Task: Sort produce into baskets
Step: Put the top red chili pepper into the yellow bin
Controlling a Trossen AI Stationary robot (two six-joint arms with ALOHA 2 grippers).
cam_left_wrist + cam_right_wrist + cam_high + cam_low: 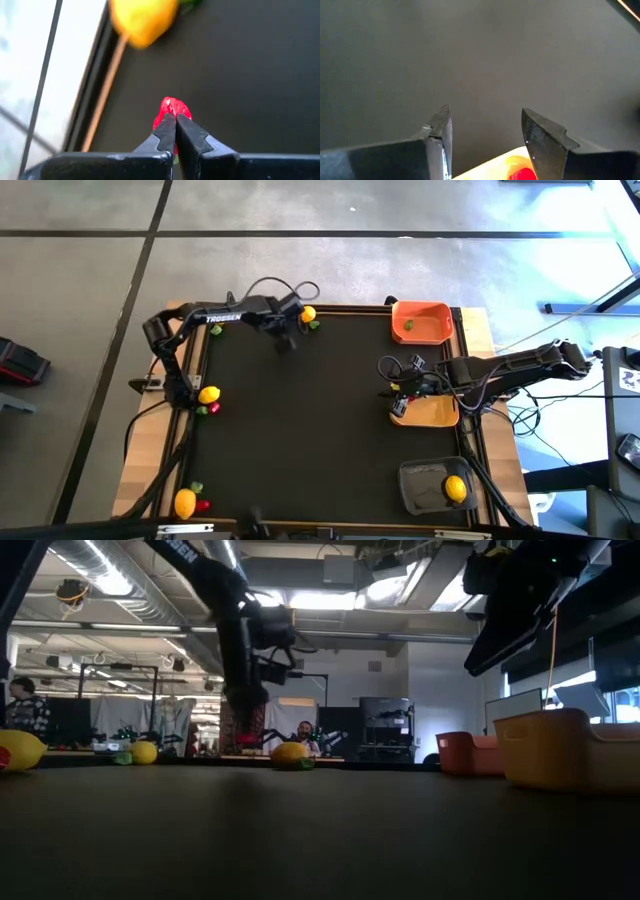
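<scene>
My left end effector [175,120] is clamped on a red piece [171,109], held above the worktop's [300,430] far edge beside a lemon [308,313]. The yellow-tan basket [435,414] lies well to the right, under my right end effector [485,132], whose fingers are spread.

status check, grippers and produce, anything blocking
Left gripper shut on small red produce piece near far-edge yellow lemon. Right gripper open over yellow-tan basket. Nothing blocking.
</scene>
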